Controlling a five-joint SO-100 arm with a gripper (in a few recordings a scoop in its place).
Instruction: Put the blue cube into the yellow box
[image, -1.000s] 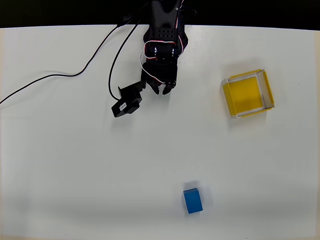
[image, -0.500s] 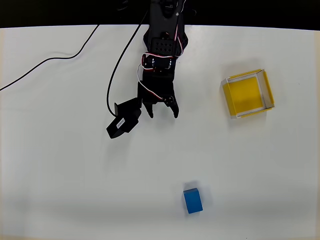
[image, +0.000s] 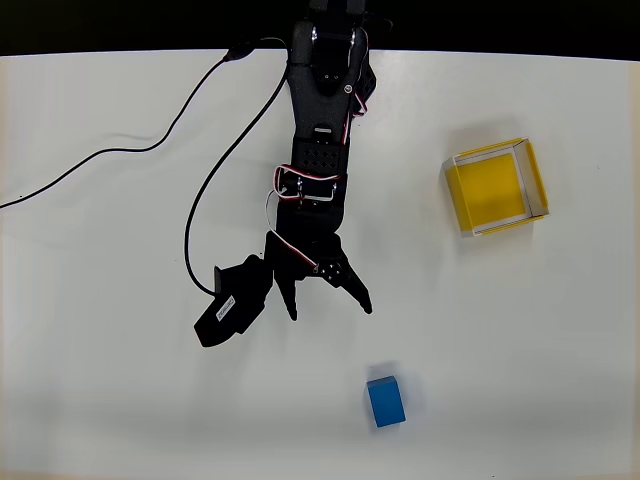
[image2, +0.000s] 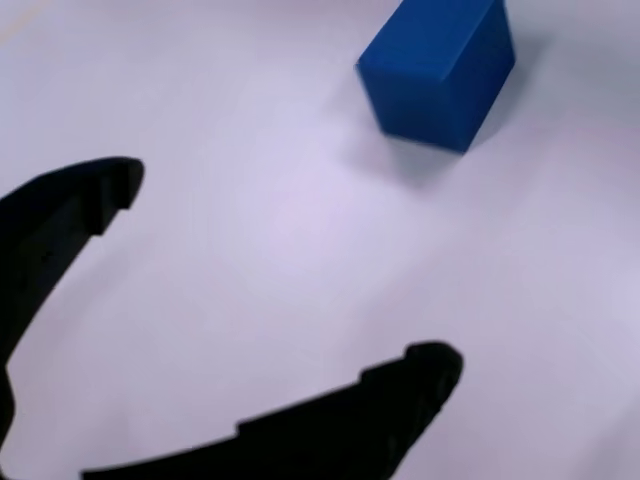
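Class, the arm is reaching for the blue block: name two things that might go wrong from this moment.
1. The open gripper sits up and left of the blue cube in the overhead view; closing off-centre could knock it away.
2. The cube lies skewed to the fingers in the wrist view, so it might twist. The yellow box is far, risking a drop.

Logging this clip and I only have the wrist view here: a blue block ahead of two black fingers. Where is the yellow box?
Observer: In the overhead view the yellow box sits on the white table at the picture's right, far from the blue cube.
Operator: Anything in the box?
Observer: No, its yellow floor is bare.
Operator: Is the gripper lined up with the cube?
Observer: Not quite. From overhead the open gripper sits up and to the left of the cube, with bare table between them.
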